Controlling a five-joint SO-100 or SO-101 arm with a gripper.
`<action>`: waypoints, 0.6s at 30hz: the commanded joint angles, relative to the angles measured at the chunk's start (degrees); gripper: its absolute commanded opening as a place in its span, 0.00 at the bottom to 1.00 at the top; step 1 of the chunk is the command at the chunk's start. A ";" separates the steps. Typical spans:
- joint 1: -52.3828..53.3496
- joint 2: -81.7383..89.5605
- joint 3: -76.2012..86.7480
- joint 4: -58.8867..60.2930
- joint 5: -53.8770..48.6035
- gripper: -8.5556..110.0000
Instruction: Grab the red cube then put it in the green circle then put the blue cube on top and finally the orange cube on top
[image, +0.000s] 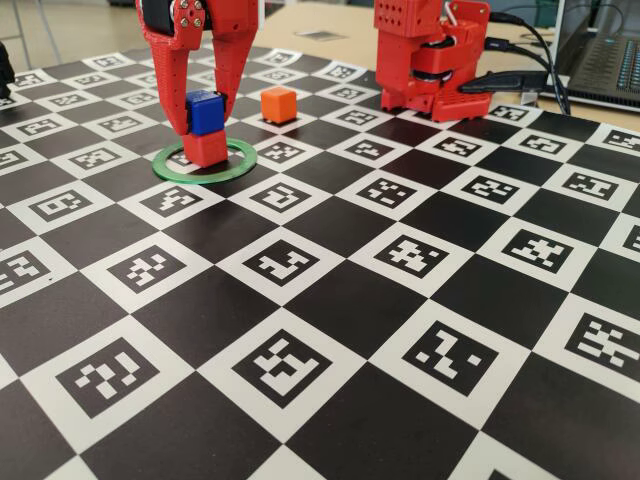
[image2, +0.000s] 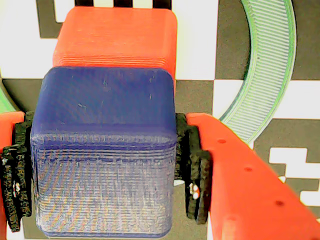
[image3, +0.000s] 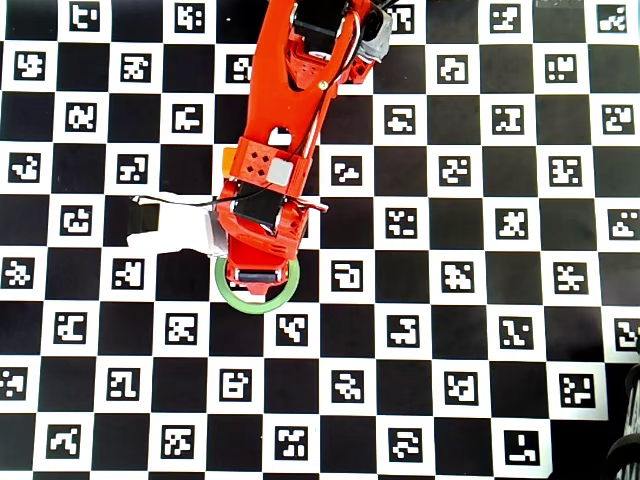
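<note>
The pincer grips the blue cube, apparently resting on the red cube inside the green circle; next comes release, then fetching the orange cube.

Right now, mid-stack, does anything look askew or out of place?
Slightly: the blue cube, gripped by the gripper, sits offset on the red cube, not flush in the wrist view. The red cube is inside the green circle; the orange cube waits aside.

place: robotics lab | evidence: marker-printed checkerboard mat; 3D-printed red arm; laptop
</note>
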 joint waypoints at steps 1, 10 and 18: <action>0.62 0.79 -0.35 -0.44 -0.88 0.19; 0.70 0.97 -0.62 0.00 -1.49 0.30; 0.79 2.11 -1.58 2.46 -0.26 0.38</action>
